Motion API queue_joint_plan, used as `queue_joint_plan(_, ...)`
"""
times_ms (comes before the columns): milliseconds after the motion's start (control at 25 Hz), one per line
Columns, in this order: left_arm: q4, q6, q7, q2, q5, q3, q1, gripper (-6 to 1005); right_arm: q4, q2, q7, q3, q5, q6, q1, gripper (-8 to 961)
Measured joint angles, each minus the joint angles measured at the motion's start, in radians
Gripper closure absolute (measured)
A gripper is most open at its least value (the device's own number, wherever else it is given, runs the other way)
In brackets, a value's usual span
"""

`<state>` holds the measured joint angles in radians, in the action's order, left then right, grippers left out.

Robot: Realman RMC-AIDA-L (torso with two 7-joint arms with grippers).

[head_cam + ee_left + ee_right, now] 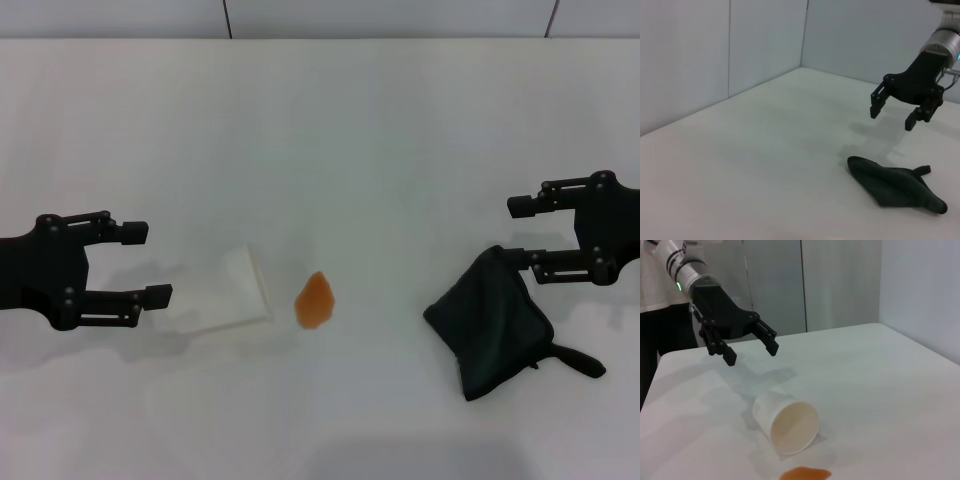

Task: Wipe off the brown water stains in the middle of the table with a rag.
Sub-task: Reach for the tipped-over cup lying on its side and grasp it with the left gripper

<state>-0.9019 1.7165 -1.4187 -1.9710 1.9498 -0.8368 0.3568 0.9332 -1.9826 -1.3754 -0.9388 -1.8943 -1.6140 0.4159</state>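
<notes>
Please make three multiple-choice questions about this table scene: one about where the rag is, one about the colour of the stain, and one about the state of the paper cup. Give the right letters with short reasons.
1. Where does the rag lie?
A. beside the left hand
B. under the right hand
C. on top of the cup

2. What colour is the stain on the table?
A. orange-brown
B. blue
C. black

3. In what state is the paper cup?
A. upright
B. tipped on its side
C. held in a hand

Answers:
1 B: the head view shows the open right hand over the rag's edge, far from the open left hand.
2 A: the blotch is orange-brown on white.
3 B: the right wrist view shows its mouth facing sideways, toward the stain, with no hand touching it.
</notes>
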Motion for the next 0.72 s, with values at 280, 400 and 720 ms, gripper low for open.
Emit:
queue_joint_plan(280, 0.0, 0.0, 0.0, 0.002, 0.007, -0.001, -0.002, 135, -0.001, -0.002, 0.0, 0.003, 0.0, 0.0, 0.0, 335)
queue_joint_plan(400, 0.0, 0.0, 0.001, 0.001, 0.016, -0.002, -0.002, 135, -0.001, -0.003, 0.004, 0.003, 0.0, 0.0, 0.0, 335)
queue_joint_plan(720, 0.0, 0.001, 0.005, 0.001, 0.018, -0.002, -0.001, 133, 0.0, -0.004, 0.007, 0.005, 0.0, 0.0, 0.0, 337)
